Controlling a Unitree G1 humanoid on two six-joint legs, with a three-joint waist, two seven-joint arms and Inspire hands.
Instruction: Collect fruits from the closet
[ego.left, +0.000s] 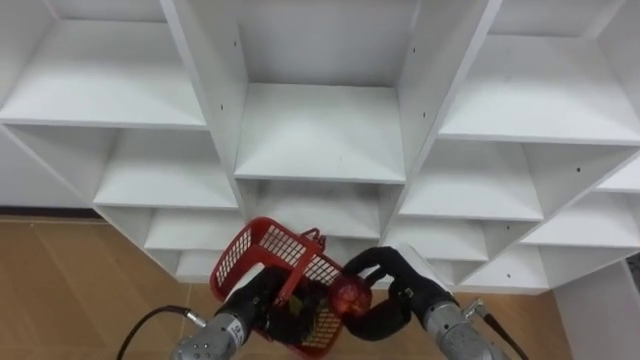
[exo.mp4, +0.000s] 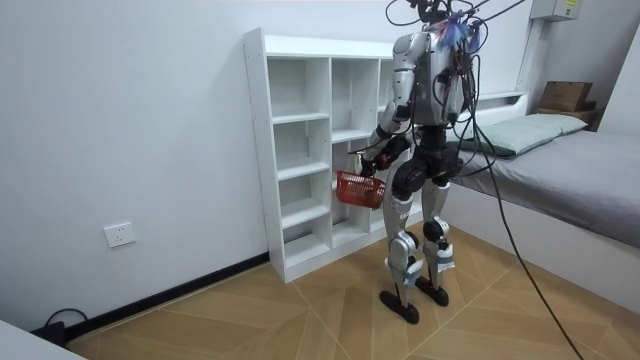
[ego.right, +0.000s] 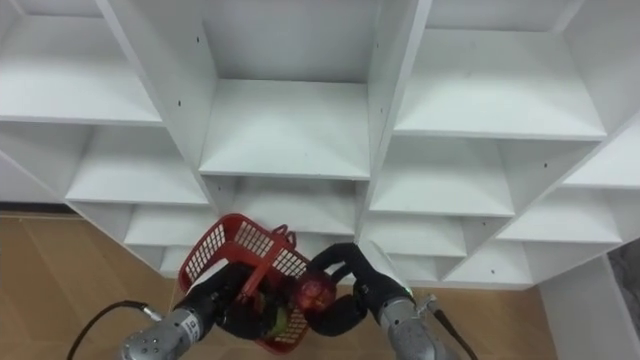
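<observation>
Robot: stands upright on the wood floor (exo.mp4: 300, 320), close to the closet (ego.left: 320, 130) and facing it; both arms are bent in front of its waist.
Closet: white, with shelves in four columns; it stands against the wall, and a bed (exo.mp4: 590, 170) lies at the room view's right, behind the robot.
Basket (ego.left: 262, 250): red plastic mesh, held low before the closet's bottom shelves; in the eye views it is tilted, its rim raised toward the upper left; in the room view it hangs just below the two hands, in front of the second column from the left.
Left hand (ego.left: 262, 300): comes in from the lower left; its dark fingers are clenched round the basket's handle at the basket's near side, carrying it.
Right hand (ego.left: 400, 280): comes in from the lower right; fingers above and thumb below are curled round the fruit (ego.left: 350, 297), grasping it.
Fruit: red, round and glossy; it sits in the right hand at the basket's right rim, touching or just beside the mesh; which of the two cannot be told.
Basket's inside: something dark with a touch of green and yellow shows low behind the mesh; too small to tell what it is.
</observation>
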